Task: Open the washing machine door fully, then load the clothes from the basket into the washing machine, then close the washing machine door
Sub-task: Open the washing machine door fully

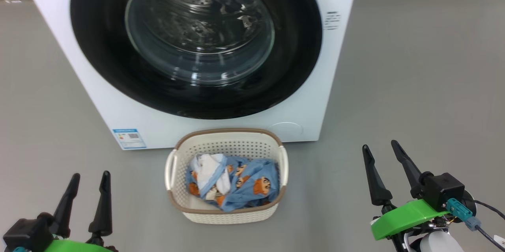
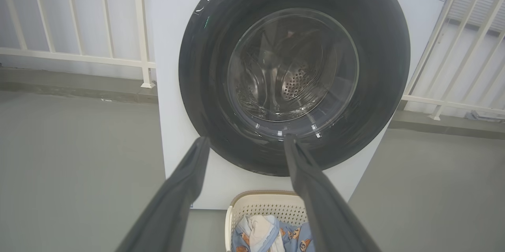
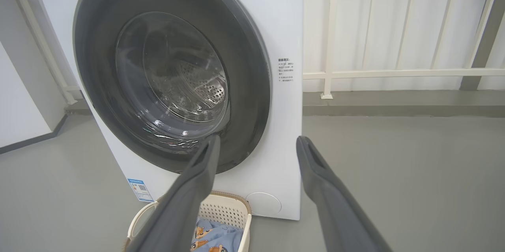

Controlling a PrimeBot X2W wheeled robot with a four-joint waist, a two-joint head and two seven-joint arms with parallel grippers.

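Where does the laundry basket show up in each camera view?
Head view: basket low centre.
Left wrist view: basket at the bottom edge, centre.
Right wrist view: basket at the bottom edge, left of centre.
Shared landmark: the closed washing machine door above it.

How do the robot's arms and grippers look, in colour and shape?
The left gripper and right gripper each have two long black pointed fingers on a bright green mount. Behind the right one sit a black box, a teal plug with a dark cable and a white forearm.

Left claw [image 1: 90, 175] and right claw [image 1: 380, 145], both agape
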